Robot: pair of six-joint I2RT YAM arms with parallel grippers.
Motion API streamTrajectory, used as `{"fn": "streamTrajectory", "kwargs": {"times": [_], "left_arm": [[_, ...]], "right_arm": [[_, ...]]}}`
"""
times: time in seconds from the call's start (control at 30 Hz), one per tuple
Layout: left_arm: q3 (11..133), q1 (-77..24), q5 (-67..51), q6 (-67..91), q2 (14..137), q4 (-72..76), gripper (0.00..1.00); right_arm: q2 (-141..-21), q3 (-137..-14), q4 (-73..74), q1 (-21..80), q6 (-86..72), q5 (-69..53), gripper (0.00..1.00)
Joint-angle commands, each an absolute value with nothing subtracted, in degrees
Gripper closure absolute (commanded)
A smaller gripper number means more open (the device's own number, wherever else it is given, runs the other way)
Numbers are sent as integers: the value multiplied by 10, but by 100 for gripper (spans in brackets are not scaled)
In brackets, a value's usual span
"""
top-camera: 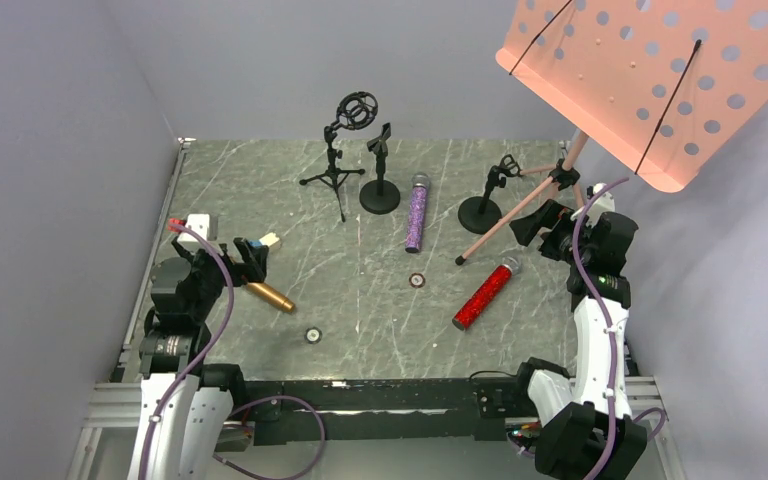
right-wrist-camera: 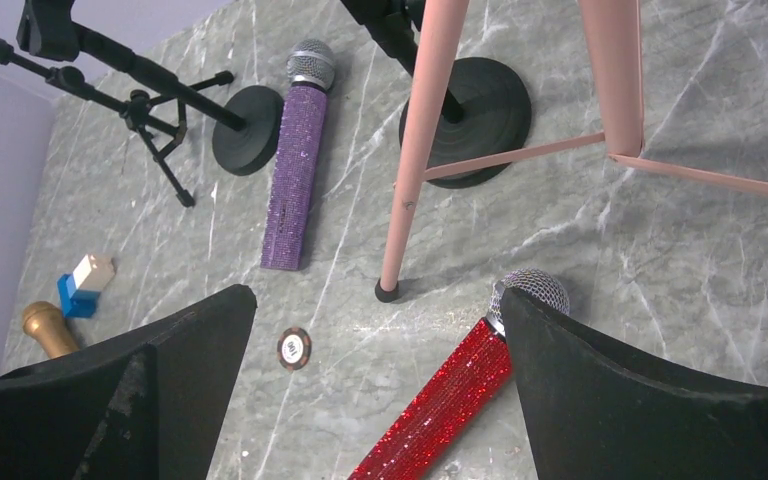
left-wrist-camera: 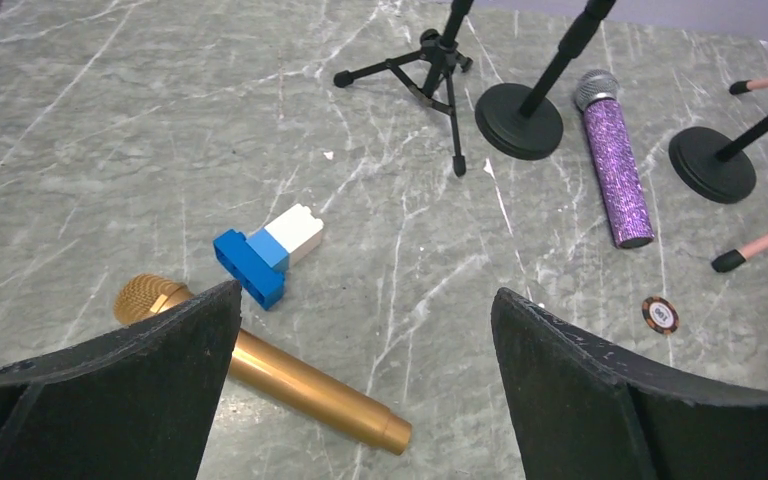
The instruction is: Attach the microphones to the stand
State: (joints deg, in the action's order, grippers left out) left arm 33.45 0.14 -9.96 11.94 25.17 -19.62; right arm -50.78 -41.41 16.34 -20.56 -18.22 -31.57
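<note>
Both arms hang well above the grey marbled table (top-camera: 260, 200), and both tools are spread wide with nothing between the pads. None of the three microphones is mounted yet; all lie flat on the stone.

The left gripper (left-wrist-camera: 365, 300) hovers almost over the all-gold stick microphone (left-wrist-camera: 290, 385). In its wrist view the mesh head pokes out beside the left finger (left-wrist-camera: 150, 380) and the barrel runs slantwise under that pad toward the middle of the table. The jaws look to stand roughly along that long axis rather than across it, so I would expect a turn of the wrist before any pinch. A blue and white toy brick (left-wrist-camera: 265, 255) sits just beyond the head, close enough to get nudged.

The right gripper (right-wrist-camera: 378, 300) is near the red glitter microphone with the silver head (right-wrist-camera: 440, 405). It lies on a diagonal, head toward that arm and well below the right pad (right-wrist-camera: 640, 400), beside a foot of the pink music stand (right-wrist-camera: 415, 150).

The purple glitter microphone (top-camera: 417, 215) rests farther back, head away from the arms, between two black round-based stands (top-camera: 380, 195). It is nearer the right arm. A black tripod stand with a ring mount (top-camera: 338, 170) is farther left.
</note>
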Motion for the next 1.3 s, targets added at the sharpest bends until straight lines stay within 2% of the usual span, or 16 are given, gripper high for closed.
{"fn": "streamTrajectory", "kwargs": {"times": [0.0, 0.1, 0.2, 0.33, 0.4, 0.63, 0.8, 0.93, 1.27], "left_arm": [[353, 4, -149, 133, 256, -165, 1], [351, 4, -160, 132, 255, -161, 1], [350, 4, -165, 130, 253, -159, 1], [349, 4, -191, 140, 262, -152, 1], [347, 4, -220, 160, 278, -135, 1], [356, 4, -319, 317, 428, -25, 1], [385, -13, -358, 366, 551, 58, 1], [419, -40, -344, 361, 633, 91, 1], [599, -87, -299, 280, 753, 21, 1]], "right_arm": [[-501, -430, 150, -209, -193, -321, 0], [-500, -424, 144, -208, -182, -339, 0], [-497, -400, 117, -209, -131, -408, 0], [-508, -377, 113, -207, 20, -637, 0], [-502, -380, 162, -204, 103, -690, 0], [-520, -412, 302, -184, 278, -745, 0], [-512, -412, 339, -157, 348, -714, 0], [-506, -416, 338, -152, 350, -686, 0], [-493, -412, 318, -152, 323, -663, 0]]}}
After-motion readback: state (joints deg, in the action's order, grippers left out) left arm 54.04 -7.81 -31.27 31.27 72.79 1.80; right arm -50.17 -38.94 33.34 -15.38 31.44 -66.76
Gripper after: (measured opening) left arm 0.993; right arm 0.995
